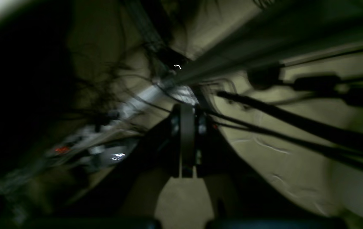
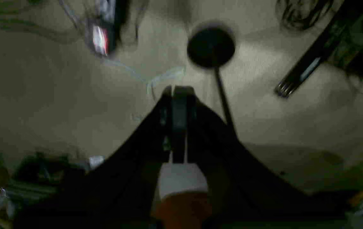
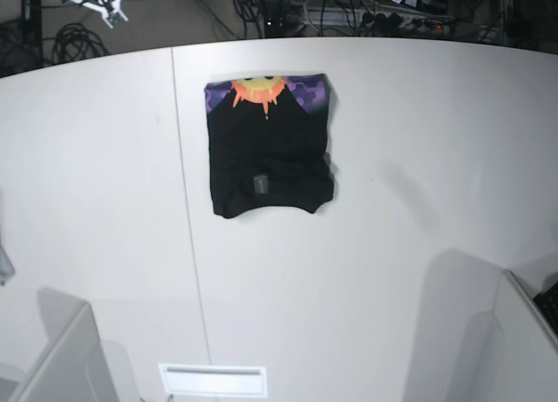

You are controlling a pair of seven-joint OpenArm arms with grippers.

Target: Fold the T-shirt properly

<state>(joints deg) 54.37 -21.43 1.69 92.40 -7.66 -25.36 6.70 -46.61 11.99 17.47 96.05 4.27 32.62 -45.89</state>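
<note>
A: Where is the T-shirt point(image 3: 268, 149) lying?

B: On the white bench point(image 3: 392, 245), toward its far edge and a little left of the middle in the base view. It lies folded into a compact, roughly square bundle, flat on the surface. The orange sun with purple print shows along the bundle's far edge, and a small grey tag point(image 3: 258, 185) sits on the black cloth nearer the near edge.

A: Is either arm touching it?

B: No. Neither arm shows in the base view, and the shirt lies alone.

A: And the hands?

B: The left hand point(image 1: 187, 140) has its fingers pressed together with nothing between them. Its wrist view is dark and blurred, showing cables point(image 1: 296, 121) and a pale floor. The right hand point(image 2: 179, 124) is likewise closed on nothing, above a pale floor with a round black foot point(image 2: 211, 47) on it.
</note>
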